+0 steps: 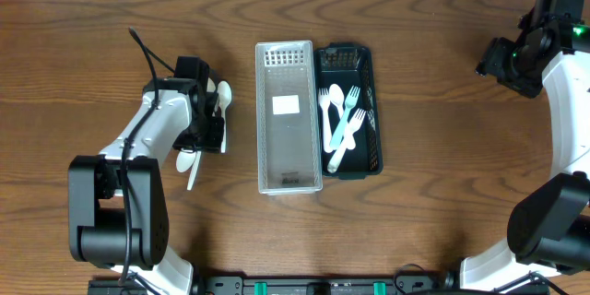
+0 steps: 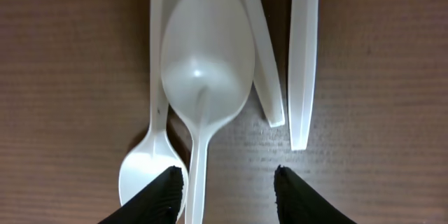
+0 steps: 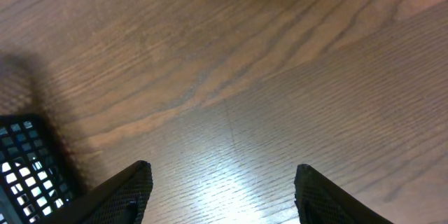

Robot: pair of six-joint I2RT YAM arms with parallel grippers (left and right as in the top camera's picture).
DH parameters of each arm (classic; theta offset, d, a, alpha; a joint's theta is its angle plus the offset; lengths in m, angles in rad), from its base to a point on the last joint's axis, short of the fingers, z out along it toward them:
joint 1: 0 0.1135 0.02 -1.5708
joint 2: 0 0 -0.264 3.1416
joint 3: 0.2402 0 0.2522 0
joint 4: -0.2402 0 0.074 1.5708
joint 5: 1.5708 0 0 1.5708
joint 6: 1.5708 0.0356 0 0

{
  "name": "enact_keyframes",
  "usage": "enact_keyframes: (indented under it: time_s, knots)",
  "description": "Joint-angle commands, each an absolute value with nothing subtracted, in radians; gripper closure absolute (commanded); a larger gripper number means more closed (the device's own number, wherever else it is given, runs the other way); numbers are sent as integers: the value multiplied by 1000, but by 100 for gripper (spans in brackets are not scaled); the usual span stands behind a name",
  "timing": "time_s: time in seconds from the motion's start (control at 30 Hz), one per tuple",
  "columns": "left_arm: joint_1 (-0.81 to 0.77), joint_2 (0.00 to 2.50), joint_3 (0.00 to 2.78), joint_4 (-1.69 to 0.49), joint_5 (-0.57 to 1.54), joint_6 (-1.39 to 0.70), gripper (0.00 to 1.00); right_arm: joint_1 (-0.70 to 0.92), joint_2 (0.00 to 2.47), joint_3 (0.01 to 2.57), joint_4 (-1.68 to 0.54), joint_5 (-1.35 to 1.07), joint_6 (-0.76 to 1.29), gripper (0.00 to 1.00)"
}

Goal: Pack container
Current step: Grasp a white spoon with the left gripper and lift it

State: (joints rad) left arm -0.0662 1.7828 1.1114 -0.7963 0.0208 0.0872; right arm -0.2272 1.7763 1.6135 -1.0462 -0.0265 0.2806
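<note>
White plastic forks (image 1: 343, 127), two plus one light blue, and a white spoon lie in the dark basket (image 1: 368, 64), which touches the clear basket (image 1: 262, 129) holding a white label (image 1: 288, 104). Left of both, spoons (image 2: 208, 63) lie on the wooden table (image 1: 442, 194): two bowls and two more handles show. The left gripper (image 2: 227, 189) hangs spread over them, one handle between its fingers, ungripped. The right gripper (image 3: 224, 189) gapes wide at the far right.

Glossy plastic spoons (image 2: 206, 70), grained wooden table (image 1: 442, 203)
</note>
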Motion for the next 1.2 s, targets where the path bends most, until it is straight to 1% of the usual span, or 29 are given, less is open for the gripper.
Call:
enact_keyframes:
  time_s: [0.0, 0.3, 0.53, 0.63, 1.17]
  knots:
    - [-62, 1797, 1116, -780, 23, 105, 55, -229, 1774, 1606, -1044, -25, 273, 32]
    - [-62, 1798, 1114, -760, 22, 139, 54, -229, 1774, 1606, -1057, -22, 272, 32]
    - [-62, 1798, 1047, -728, 22, 139, 55, -229, 1774, 1606, -1063, -7, 272, 32]
    - [-62, 1798, 1037, -725, 10, 139, 59, -229, 1774, 1606, -1063, -7, 272, 32]
    - [-62, 1801, 1033, -701, 7, 141, 58, -229, 1774, 1606, -1067, -5, 272, 33]
